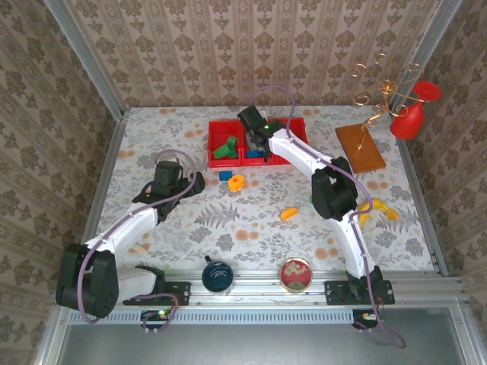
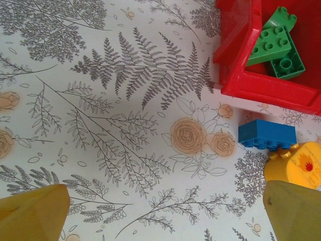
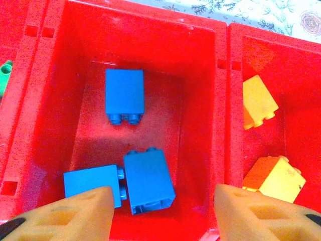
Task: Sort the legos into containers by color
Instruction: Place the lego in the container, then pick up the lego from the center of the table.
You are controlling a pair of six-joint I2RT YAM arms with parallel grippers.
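- Tray position: red tray [image 1: 218, 126] sits mid-table toward the far edge of the table [image 1: 190, 224], with three compartments side by side.
- Contents: green bricks [image 2: 273, 47] in the left compartment, three blue bricks [image 3: 124, 95] in the middle, two orange bricks [image 3: 258, 103] in the right.
- Right end effector [image 3: 160, 211]: poised above the middle compartment, fingers apart, nothing between them. One blue brick lies on the tray floor under the gap, clear of both fingers.
- Left end effector [image 2: 160, 213]: fingers wide apart and empty, above bare table toward the left edge.
- Unsorted pieces: loose blue brick [image 1: 225, 176] just in front of the tray, touching or nearly touching the orange ring [image 1: 237, 182]. An orange piece [image 1: 289, 214] lies nearer the table centre.
- Handling (judged): bricks look light, rigid, smooth-walled and likely slippery. Best hold is across two flat side walls, low on the body and away from the studs.
- Ring (judged): round flank may roll out of a pinch, so grip squarely across its width. Separating it from the blue brick first seems wise.
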